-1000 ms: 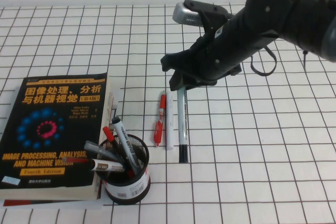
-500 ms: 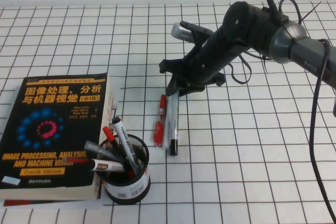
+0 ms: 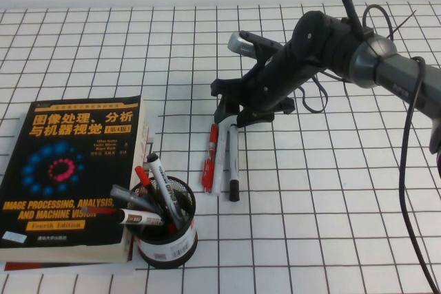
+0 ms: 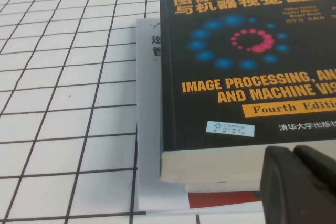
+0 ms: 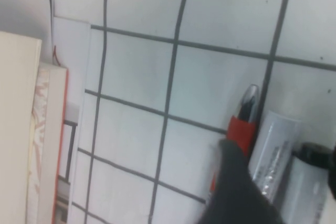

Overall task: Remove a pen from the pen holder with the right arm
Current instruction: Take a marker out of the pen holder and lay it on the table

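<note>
A black mesh pen holder [image 3: 167, 228] at the front left holds several markers [image 3: 162, 184]. In the middle of the table lie a red pen [image 3: 209, 160], a white marker [image 3: 220, 163] and a black-capped marker [image 3: 233, 163], side by side. My right gripper [image 3: 233, 113] hangs low over their far ends, open, holding nothing. In the right wrist view the red pen [image 5: 240, 124], the white marker [image 5: 273, 145] and the black-capped marker [image 5: 310, 182] lie on the grid beneath my right gripper [image 5: 286, 182]. My left gripper [image 4: 296, 182] is shut, close over the book's near edge.
A thick dark book [image 3: 69, 170] lies on thinner booklets at the left, touching the pen holder. Its cover [image 4: 247, 51] shows at the upper right of the left wrist view. The right arm's cables [image 3: 413, 170] hang along the right side. The white grid tabletop [image 3: 331, 225] lies open at the front right.
The right gripper came down and opened. The black-capped marker it held now lies flat on the table next to the white marker.
</note>
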You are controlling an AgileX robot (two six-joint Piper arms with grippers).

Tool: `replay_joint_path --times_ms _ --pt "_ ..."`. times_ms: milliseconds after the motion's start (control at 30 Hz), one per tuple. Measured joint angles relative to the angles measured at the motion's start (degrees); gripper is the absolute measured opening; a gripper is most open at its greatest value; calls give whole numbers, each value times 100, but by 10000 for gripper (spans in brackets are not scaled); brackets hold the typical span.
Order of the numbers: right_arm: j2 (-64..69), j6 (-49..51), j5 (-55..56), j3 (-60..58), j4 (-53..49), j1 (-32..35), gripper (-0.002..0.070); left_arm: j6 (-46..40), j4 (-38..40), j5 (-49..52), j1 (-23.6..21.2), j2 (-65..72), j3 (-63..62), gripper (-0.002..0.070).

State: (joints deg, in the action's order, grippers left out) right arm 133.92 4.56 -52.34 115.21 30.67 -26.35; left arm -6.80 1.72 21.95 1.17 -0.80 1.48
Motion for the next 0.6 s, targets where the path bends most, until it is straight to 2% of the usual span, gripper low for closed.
replay_joint_path --times_ms 133,333,433,600 --pt "0 0 65 0 0 -1 394 0 0 0 0 0 0 -4" --pt "-188 0 -80 0 -310 -53 392 0 0 0 0 0 0 -4" --pt "-649 0 -233 -185 -654 -171 330 0 0 0 0 0 0 -4" --pt "-1972 -115 -23 -1396 -1012 -407 109 0 0 0 0 0 0 -4"
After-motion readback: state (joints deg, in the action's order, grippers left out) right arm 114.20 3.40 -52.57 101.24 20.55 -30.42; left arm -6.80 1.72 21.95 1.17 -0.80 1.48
